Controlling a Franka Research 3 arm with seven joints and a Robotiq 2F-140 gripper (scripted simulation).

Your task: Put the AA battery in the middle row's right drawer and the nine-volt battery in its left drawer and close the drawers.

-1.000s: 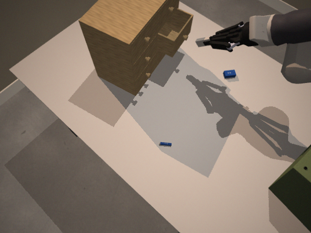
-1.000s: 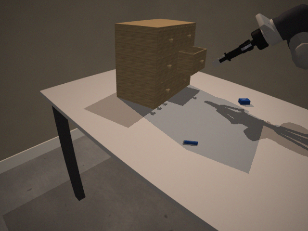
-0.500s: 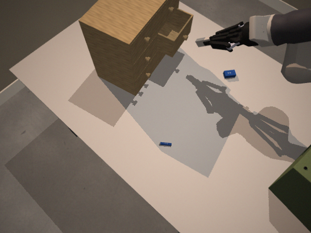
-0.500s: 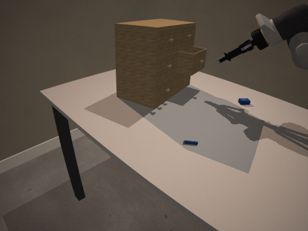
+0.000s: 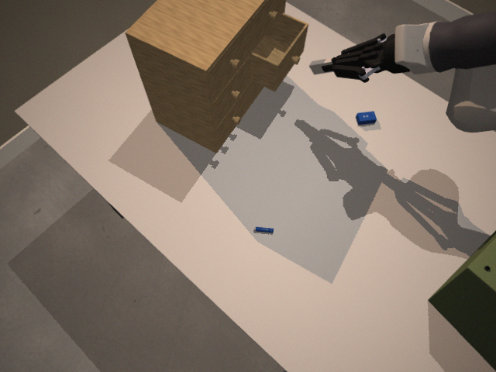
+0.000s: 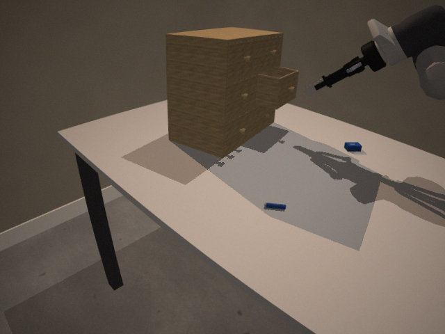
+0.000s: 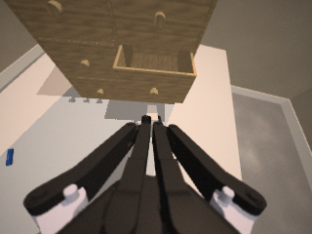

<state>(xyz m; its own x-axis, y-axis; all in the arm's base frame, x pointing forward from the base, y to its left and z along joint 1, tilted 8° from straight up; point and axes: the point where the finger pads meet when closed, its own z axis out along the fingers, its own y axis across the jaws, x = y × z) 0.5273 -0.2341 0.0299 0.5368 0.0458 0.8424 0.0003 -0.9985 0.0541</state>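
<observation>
Wrist view, nearest item: my gripper (image 7: 151, 111), fingers pressed together with nothing between them, held in the air and aimed at the chest front.

Exterior view, items listed front to back:
- Table (image 6: 251, 273), pale top, one dark leg visible.
- AA battery (image 6: 275, 206), blue, lying flat on the tabletop, well apart from the chest.
- Nine-volt battery (image 6: 352, 146), blue block, resting on the table below the arm, apart from the AA battery.
- Chest (image 6: 201, 86), wooden, upright. I count the middle-row right drawer (image 6: 284, 84) pulled partway out; I see nothing in the part of its tray that shows. Other drawers I see sit flush.
- Green box (image 5: 473, 296), at the table's edge in the top view.
</observation>
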